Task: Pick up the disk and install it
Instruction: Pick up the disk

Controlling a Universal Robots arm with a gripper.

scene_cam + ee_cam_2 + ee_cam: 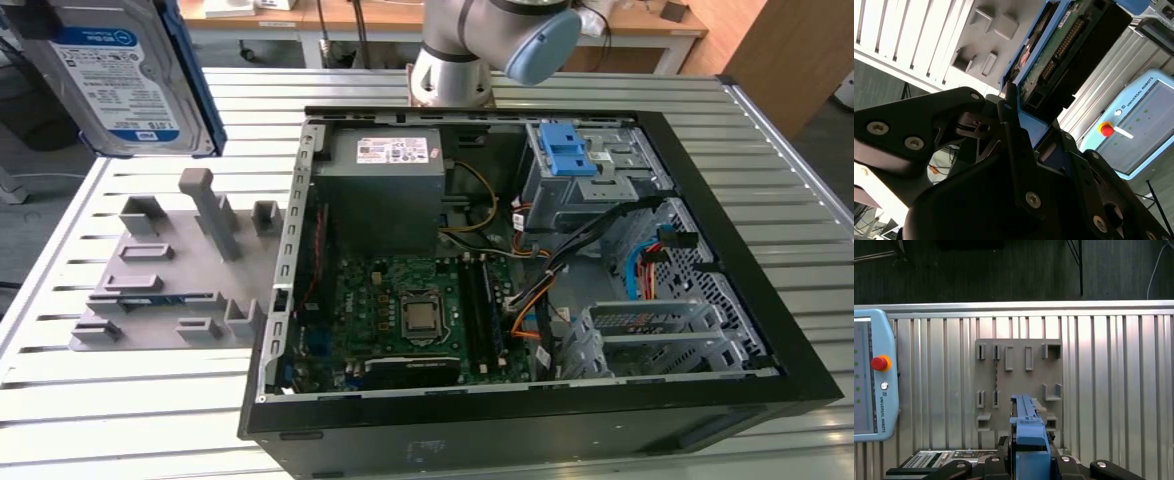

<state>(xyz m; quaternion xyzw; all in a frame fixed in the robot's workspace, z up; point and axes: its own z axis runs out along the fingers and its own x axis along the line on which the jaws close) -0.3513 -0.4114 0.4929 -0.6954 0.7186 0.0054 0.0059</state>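
Blue plastic sits between the jaws. The gripper is closed on the carrier frame of the disk, its black fingers pressed against the frame's sides. In the first wrist view the disk shows edge-on, rising from the gripper.

In the exterior view the disk hangs in the air, label facing the camera, outside the case on the exterior view's left of it. A grey holder lies on the slatted table just beside that same side of the case.

Inside the case are a grey power supply, a motherboard and a cage with blue latches. The arm stands behind the case. A pendant lies on the table too — where it sits relative to the case cannot be told.
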